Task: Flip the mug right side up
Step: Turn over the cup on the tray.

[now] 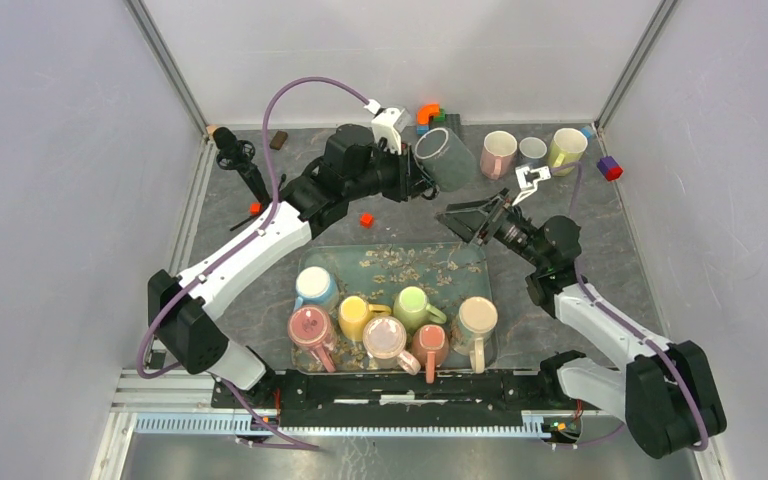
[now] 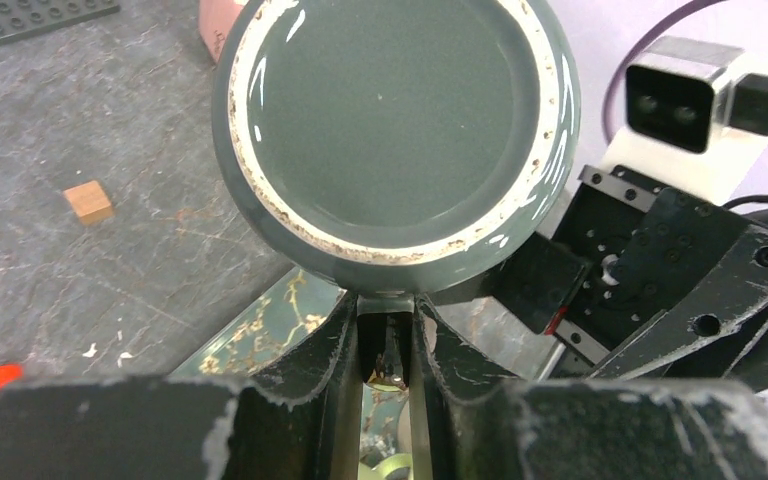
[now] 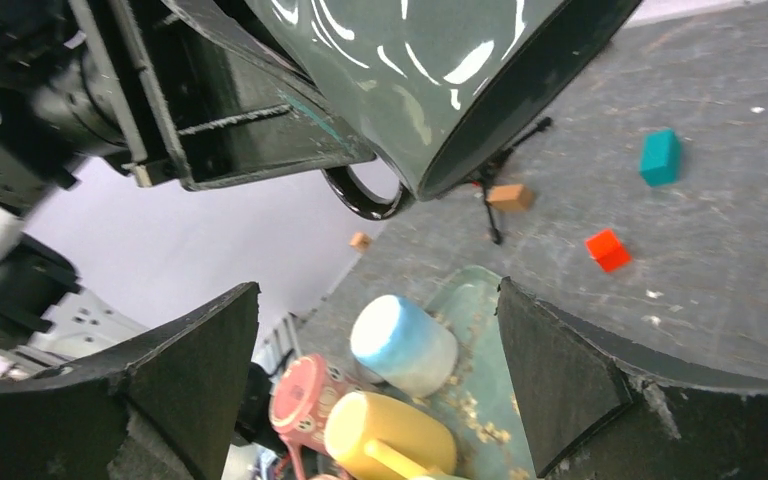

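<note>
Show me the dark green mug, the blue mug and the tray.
dark green mug [image 2: 395, 130], left wrist view, on its glazed base.
blue mug [image 3: 422, 358], right wrist view, on its side wall.
tray [image 1: 335, 258], top external view, on its bare far-left corner.

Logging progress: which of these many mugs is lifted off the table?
The dark green mug, clamped in the left gripper in the air; the other mugs all rest on the tray or the table.
</note>
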### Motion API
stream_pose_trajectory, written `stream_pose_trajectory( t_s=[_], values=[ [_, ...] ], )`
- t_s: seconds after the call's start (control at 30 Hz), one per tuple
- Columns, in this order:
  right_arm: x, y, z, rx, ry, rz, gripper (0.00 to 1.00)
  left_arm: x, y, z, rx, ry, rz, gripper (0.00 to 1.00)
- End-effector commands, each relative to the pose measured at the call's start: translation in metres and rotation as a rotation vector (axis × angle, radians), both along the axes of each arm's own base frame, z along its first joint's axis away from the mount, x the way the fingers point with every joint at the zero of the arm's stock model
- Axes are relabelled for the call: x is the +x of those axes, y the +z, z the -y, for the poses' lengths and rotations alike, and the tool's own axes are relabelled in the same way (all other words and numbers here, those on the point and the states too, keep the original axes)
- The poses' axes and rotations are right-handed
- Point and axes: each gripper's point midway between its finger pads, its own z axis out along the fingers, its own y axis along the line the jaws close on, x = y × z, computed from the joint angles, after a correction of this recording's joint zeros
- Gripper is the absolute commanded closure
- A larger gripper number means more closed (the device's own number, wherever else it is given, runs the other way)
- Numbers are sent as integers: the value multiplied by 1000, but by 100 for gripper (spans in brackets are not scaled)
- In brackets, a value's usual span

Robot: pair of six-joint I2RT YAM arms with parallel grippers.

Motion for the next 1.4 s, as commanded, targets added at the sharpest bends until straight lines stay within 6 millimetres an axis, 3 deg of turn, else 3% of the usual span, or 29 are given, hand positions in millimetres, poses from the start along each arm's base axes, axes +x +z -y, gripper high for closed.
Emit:
stream_pose_trajectory(
  t_s=[0.0,0.2,0.4,0.57,0.73,1.0,1.37],
  values=[
    [-17,49,-5,182,73,98,7,-9,89,9,-262,-37,114,98],
    [-22,51,0,279,65,78,12,-11,98,13,-316,-49,112,98],
    [-18,38,1,256,42,48,23,-16,109,13,-349,-66,127,98],
    [-16,40,-1,271,46,46,30,-19,112,14,-366,-81,126,98],
    [-12,48,-2,317,60,44,34,-20,115,16,-379,-93,126,98],
    [-12,77,-1,430,101,101,35,-22,118,18,-396,-108,119,98],
    [-3,96,-3,480,119,138,35,-26,120,20,-420,-128,104,98]
  ],
)
